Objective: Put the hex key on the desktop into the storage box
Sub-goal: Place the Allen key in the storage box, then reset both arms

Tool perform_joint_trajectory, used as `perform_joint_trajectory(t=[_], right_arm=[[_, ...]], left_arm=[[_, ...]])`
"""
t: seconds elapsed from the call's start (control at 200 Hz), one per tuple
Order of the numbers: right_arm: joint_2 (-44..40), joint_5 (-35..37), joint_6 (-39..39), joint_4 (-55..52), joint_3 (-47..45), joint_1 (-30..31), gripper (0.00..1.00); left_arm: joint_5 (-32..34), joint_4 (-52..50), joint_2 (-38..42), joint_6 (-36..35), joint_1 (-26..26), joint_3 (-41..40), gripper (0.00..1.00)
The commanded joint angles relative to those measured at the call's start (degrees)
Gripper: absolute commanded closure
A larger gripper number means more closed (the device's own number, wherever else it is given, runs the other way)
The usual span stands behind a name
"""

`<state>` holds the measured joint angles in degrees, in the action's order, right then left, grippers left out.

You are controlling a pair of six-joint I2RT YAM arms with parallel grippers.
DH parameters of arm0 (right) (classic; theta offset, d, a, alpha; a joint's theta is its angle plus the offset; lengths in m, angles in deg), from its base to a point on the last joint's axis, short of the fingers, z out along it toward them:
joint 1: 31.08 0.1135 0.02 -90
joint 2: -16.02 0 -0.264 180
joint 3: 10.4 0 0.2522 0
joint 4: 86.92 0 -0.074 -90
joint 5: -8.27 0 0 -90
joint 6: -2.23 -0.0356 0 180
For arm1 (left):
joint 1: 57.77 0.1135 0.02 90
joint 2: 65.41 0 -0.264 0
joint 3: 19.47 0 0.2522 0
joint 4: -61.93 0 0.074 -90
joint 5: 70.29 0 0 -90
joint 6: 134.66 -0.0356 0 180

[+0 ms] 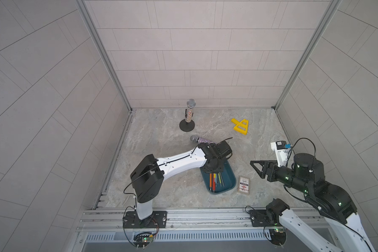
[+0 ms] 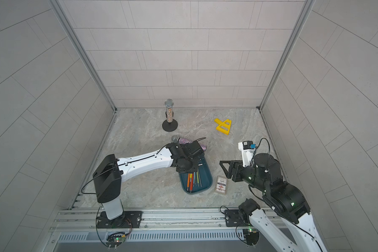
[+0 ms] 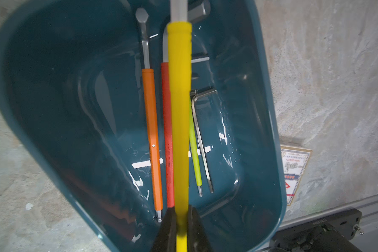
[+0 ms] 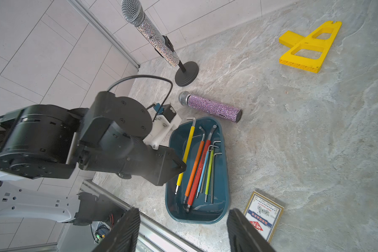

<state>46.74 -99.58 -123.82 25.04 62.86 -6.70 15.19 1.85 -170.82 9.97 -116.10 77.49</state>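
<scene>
Nearest us, our right hand [image 4: 183, 215] hangs over the grey-beige marbled table [image 1: 162, 185] with its fingers apart and nothing between them. We judge it is parked aside so the other arm has room. Near it lies a small printed card box [image 1: 243, 184].

Next to that sits the dark teal shallow plastic storage box [image 1: 229, 180]. On its floor an orange-sleeved key [image 3: 152, 131], a red-sleeved key [image 3: 167, 131], a lime-green-sleeved key [image 3: 194, 152] and a bare steel key [image 3: 202, 141] lie side by side along its length.

Our left hand [image 3: 181, 215] is clamped on the yellow-sleeved steel hex key [image 3: 180, 109], gripping the sleeve towards its straight end. The key hangs over the box, lined up with the others. We take that as deliberate: released so, it should drop in parallel and not bridge the rim. We cannot tell if it touches the floor.

Beyond lie a purple glittery microphone [image 4: 212, 107] just beside the far rim and a yellow plastic frame [image 4: 308, 45]. Farthest is a silver glittery microphone upright on a black round stand [image 1: 189, 113].
</scene>
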Motion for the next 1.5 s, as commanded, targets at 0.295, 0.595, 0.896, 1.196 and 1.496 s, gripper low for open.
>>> perform_joint_trajectory(t=[0.295, 0.595, 0.896, 1.196, 1.496], right_arm=[[-0.5, 0.3, 0.3, -0.5, -0.1, 0.3, 0.32], [-0.5, 0.1, 0.3, -0.5, -0.2, 0.3, 0.32], [-0.3, 0.3, 0.4, -0.2, -0.8, 0.3, 0.30], [0.1, 0.4, 0.2, 0.1, -0.5, 0.3, 0.30], [0.5, 1.3, 0.5, 0.4, -0.4, 0.3, 0.29]], left_arm=[[-0.4, 3.9, -4.2, 0.9, -0.3, -3.5, 1.00], [-0.5, 5.0, -6.5, 1.0, -0.1, -4.8, 1.00], [3.0, 2.6, -3.0, 0.4, -0.2, -4.5, 0.69], [4.2, 0.9, 0.3, -0.1, -0.1, -2.3, 0.67], [5.8, 2.3, 8.2, -2.7, 0.5, -2.3, 0.65]])
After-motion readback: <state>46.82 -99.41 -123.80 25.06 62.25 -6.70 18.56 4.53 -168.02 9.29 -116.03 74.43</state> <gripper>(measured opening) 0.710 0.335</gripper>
